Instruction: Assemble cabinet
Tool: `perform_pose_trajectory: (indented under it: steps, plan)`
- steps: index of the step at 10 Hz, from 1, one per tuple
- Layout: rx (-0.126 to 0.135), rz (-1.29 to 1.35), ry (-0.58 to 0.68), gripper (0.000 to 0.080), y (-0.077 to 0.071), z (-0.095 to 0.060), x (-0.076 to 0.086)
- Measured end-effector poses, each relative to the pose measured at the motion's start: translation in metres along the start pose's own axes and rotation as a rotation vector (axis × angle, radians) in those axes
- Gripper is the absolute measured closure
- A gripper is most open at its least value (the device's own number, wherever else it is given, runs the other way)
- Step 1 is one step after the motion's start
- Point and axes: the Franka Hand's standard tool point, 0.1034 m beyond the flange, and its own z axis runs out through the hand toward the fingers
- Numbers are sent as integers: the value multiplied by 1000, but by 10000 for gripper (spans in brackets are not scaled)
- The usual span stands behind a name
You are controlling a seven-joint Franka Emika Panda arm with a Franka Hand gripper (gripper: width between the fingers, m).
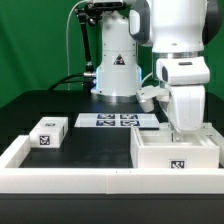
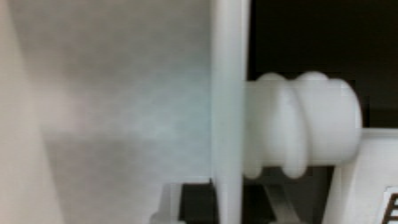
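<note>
On the exterior view's near right, the cabinet body (image 1: 178, 158), an open-topped white box tagged on its near face, sits on the black table (image 1: 60, 105) just below the gripper (image 1: 186, 128). The fingertips reach its far wall; they are pinching it. A smaller tagged block (image 1: 47, 133) lies well apart on the exterior view's left. Beyond, the marker board (image 1: 118, 121) lies before the arm's base (image 1: 114, 65).
</note>
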Motion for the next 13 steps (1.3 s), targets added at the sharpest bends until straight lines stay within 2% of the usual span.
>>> perform_pose_trajectory:
  steps: [1, 2, 3, 6, 7, 9, 10, 11, 12, 13]
  plan:
    - [6, 15, 2, 762, 0, 1, 17]
    - [14, 10, -3, 762, 0, 1, 23]
    - [29, 15, -13, 762, 0, 1, 24]
    - [33, 14, -20, 762, 0, 0, 24]
    - [33, 15, -20, 666, 0, 1, 23]
    - [33, 15, -20, 293, 0, 1, 23]
    - [33, 16, -20, 293, 0, 1, 23]
    - [33, 16, -20, 111, 0, 1, 22]
    - [34, 16, -20, 31, 0, 1, 22]
    - [34, 17, -20, 6, 0, 1, 22]
